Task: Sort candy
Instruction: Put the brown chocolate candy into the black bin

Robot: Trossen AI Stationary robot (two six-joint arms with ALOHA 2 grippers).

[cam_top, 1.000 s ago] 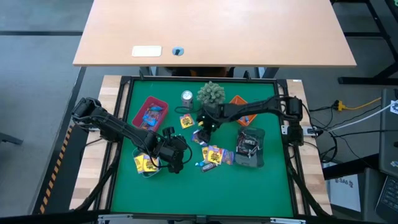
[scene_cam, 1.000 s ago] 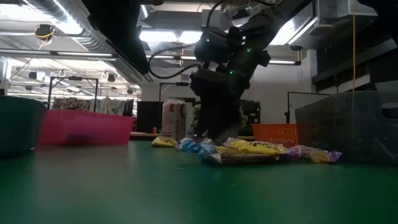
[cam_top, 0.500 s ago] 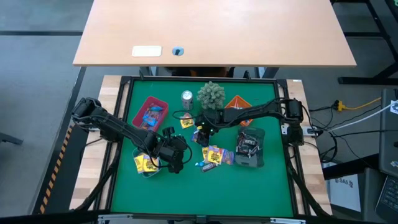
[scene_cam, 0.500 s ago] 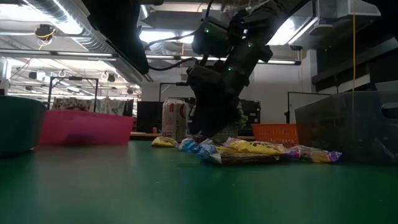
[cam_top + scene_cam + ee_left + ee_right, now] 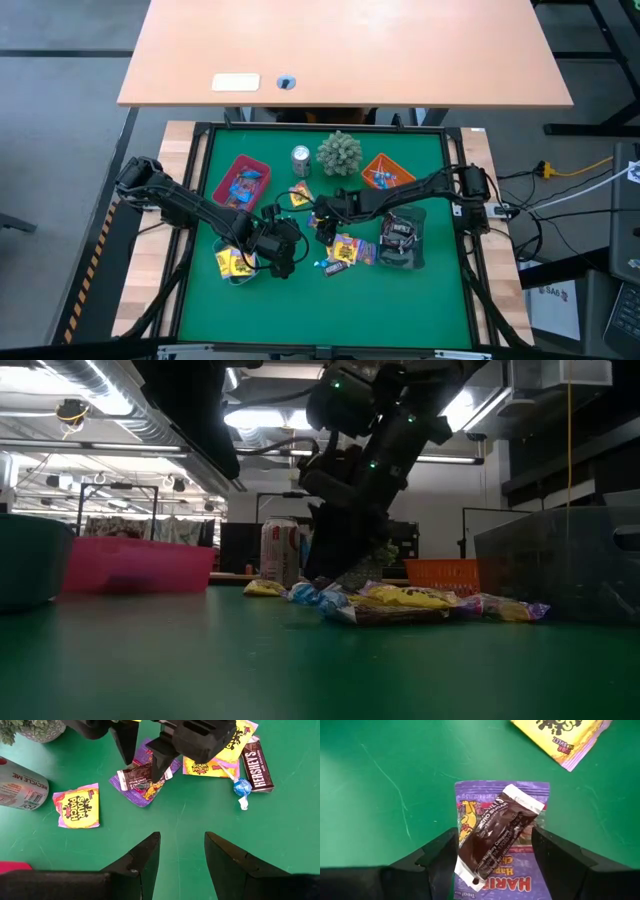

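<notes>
Green felt-like mat carried the loose candy. Right gripper stood directly over a dark brown mini bar, fingers spread on either side of it without touching, evidently aligned for a pinch. That glossy, crinkled bar lay diagonally on a flat purple Haribo packet; a yellow Sour Patch packet lay beside this packet, toward the silver can. Left gripper hovered open near the purple packet, holding nothing, apparently waiting.
</notes>
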